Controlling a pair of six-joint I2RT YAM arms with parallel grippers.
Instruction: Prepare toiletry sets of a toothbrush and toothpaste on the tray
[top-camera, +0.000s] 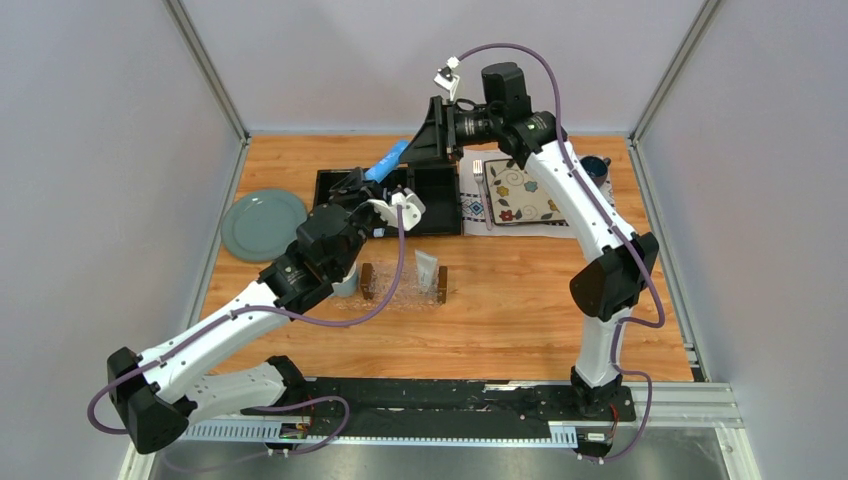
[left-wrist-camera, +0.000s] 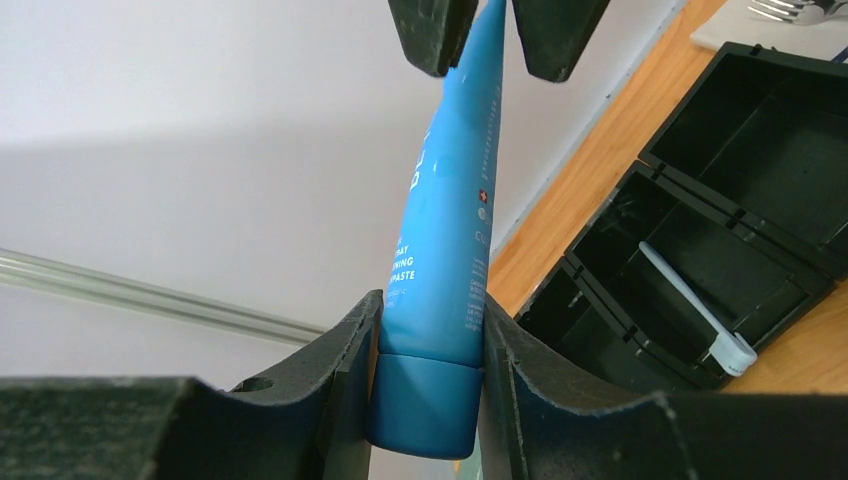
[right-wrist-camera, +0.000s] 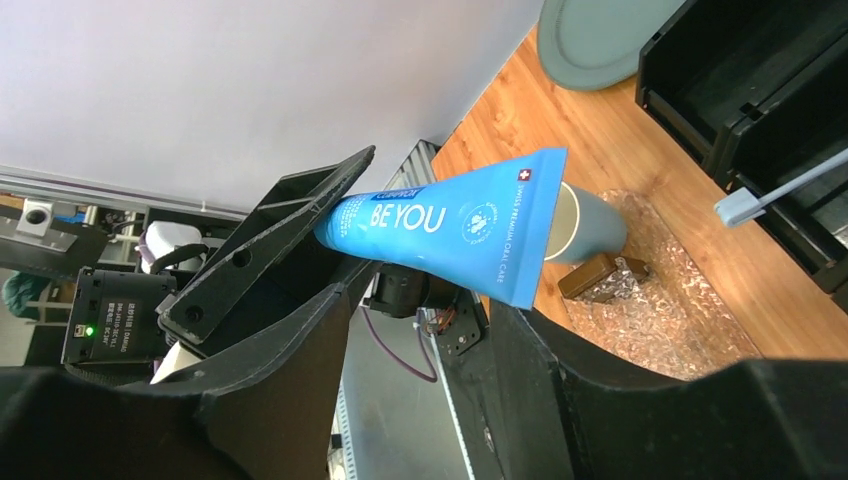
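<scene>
Wooden counter (top-camera: 520, 300) carried a black organizer (left-wrist-camera: 745, 218) at the back and the clear tray (top-camera: 367, 281) nearer the arms. Blue toothpaste (left-wrist-camera: 445, 220) hung above the organizer. The left hand (left-wrist-camera: 432, 310) clamped it near the cap, and the right hand (left-wrist-camera: 495, 60) flanked its flat end, its grip impossible to tell. The toothbrush (left-wrist-camera: 690, 305) lay in the organizer's middle compartment.

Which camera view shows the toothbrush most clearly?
The left wrist view: the toothbrush lies full length in the black organizer. The right wrist view shows only its head and part of the handle. In the top external view I cannot make it out.
</scene>
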